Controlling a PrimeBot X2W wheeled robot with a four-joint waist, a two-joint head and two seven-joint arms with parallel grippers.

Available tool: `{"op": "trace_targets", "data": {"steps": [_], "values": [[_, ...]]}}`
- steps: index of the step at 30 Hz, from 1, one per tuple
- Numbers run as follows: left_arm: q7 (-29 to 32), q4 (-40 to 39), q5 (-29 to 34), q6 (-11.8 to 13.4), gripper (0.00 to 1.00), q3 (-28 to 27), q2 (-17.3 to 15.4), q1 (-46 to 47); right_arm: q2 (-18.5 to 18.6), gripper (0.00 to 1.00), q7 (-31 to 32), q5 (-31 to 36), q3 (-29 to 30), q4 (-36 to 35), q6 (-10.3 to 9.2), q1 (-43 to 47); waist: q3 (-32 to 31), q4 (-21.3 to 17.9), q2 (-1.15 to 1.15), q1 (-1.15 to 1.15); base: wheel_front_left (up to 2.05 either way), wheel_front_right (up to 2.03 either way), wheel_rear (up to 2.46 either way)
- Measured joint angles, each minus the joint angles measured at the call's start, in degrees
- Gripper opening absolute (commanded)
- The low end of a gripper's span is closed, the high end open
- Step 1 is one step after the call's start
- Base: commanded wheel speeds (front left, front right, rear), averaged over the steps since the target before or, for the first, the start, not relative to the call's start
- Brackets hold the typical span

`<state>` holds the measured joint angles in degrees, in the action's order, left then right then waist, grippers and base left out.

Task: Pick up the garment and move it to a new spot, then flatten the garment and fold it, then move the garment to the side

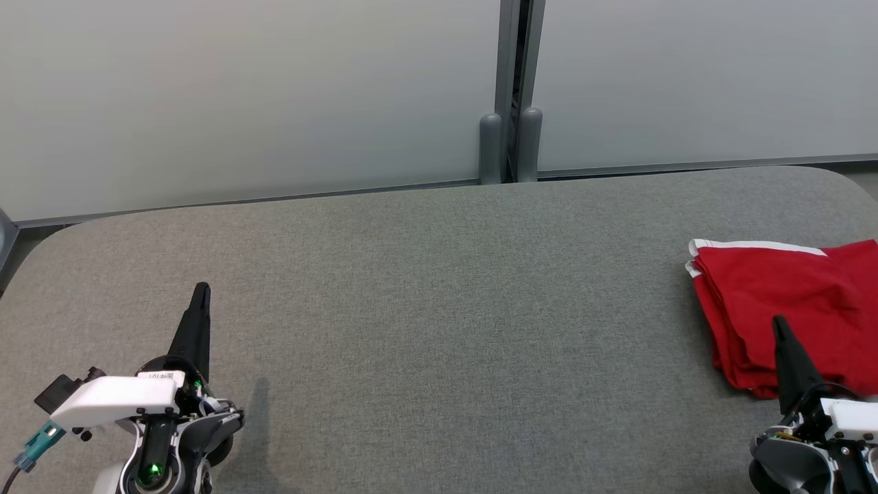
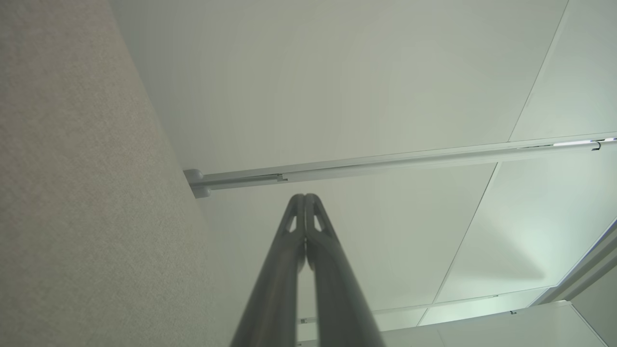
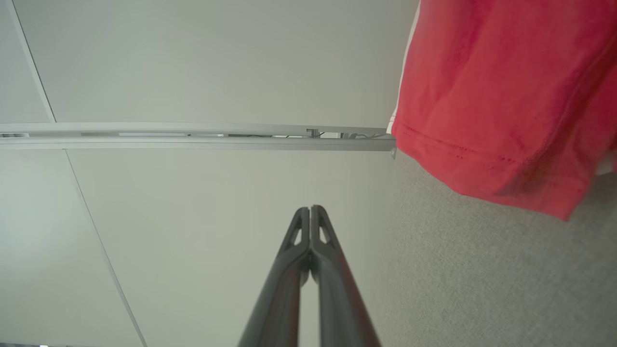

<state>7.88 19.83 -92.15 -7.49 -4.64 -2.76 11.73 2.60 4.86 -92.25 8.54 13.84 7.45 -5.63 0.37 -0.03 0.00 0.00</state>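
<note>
We begin with the grey cloth-covered table, which takes up most of the head view and runs back to a pale wall. The middle and left of it are bare.

The garment lies at the table's far right and is cut off by the edge of the head view. It is red with a white trim along its far edge. It sits in several stacked layers, so we judge it to be folded. A stitched hem shows in the right wrist view.

We expect it to handle as light, soft and limp. It will sag and drape from wherever it is pinched, and it should not be fragile or slippery. The table's cloth looks grippy, so dragging could ruck the bottom layer. A pinch on the top layer alone would probably peel the stack open. To keep the fold, we would take the left edge, where the layers stack thick, through all the layers. To spread it out, we would take two corners along the trim, one per gripper.

The left gripper hangs over the near left of the table, well apart from the garment, with its jaws pressed together on nothing. The right gripper is also clamped on nothing. In the head view its tip crosses the garment's near edge. In its own wrist view the cloth lies off to one side of the fingers, so we cannot tell whether they touch.
</note>
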Motion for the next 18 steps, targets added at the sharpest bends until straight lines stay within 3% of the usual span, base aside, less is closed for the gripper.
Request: {"op": "trace_targets", "data": {"steps": [18], "values": [[0.0, 0.0, 0.0, 0.0, 0.0, 0.0, 0.0, 0.0, 0.0, 0.0, 0.0, 0.0, 0.0, 0.0, 0.0, 0.0, 0.0, 0.0, 0.0, 0.0, 0.0, 0.0, 0.0]]}}
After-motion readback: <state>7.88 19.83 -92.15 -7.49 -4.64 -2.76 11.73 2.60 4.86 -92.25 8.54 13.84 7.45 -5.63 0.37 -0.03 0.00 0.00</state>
